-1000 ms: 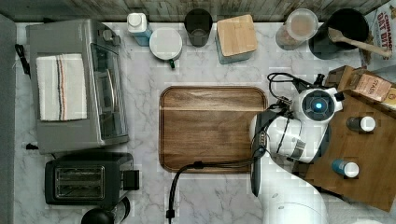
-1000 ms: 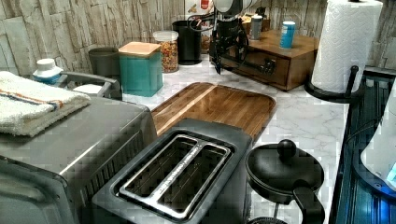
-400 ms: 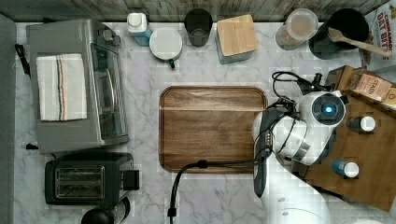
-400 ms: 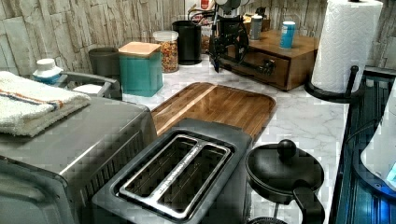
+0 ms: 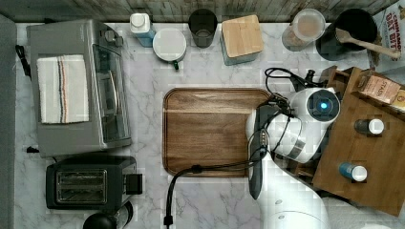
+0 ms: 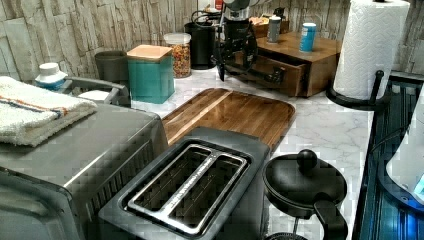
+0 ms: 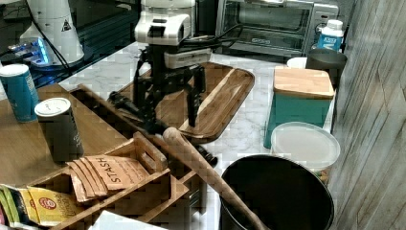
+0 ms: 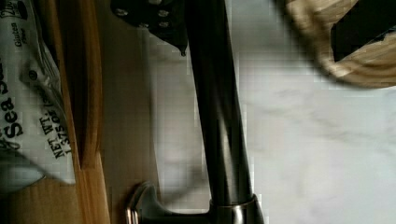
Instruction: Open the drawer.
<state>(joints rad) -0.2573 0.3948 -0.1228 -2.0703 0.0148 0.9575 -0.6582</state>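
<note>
The drawer point(image 6: 289, 84) of the wooden cabinet point(image 5: 372, 157) stands partly pulled out toward the tray. Its open inside point(image 7: 103, 108) is visible in the wrist view, and a white printed packet point(image 8: 32, 93) lies in it. The long black bar handle point(image 8: 219, 121) runs across the drawer front, with one end mount point(image 7: 205, 154) in sight. My gripper point(image 8: 196, 28) points down at the handle's far end and is open around the bar, one black finger point(image 8: 156, 21) close to its side. The gripper point(image 6: 234, 65) hangs just in front of the cabinet point(image 6: 320, 55).
A dark wooden tray point(image 5: 210, 131) lies right beside the drawer front. A black pot with a wooden spoon point(image 7: 277, 196), a teal box with a wooden lid point(image 5: 242, 36) and a paper towel roll point(image 6: 370, 45) flank the cabinet. Two bottles point(image 5: 353, 171) stand on top.
The arm edged toward the cabinet, then drew back toward the tray with the handle. The drawer front stands slightly farther out than a second ago.
</note>
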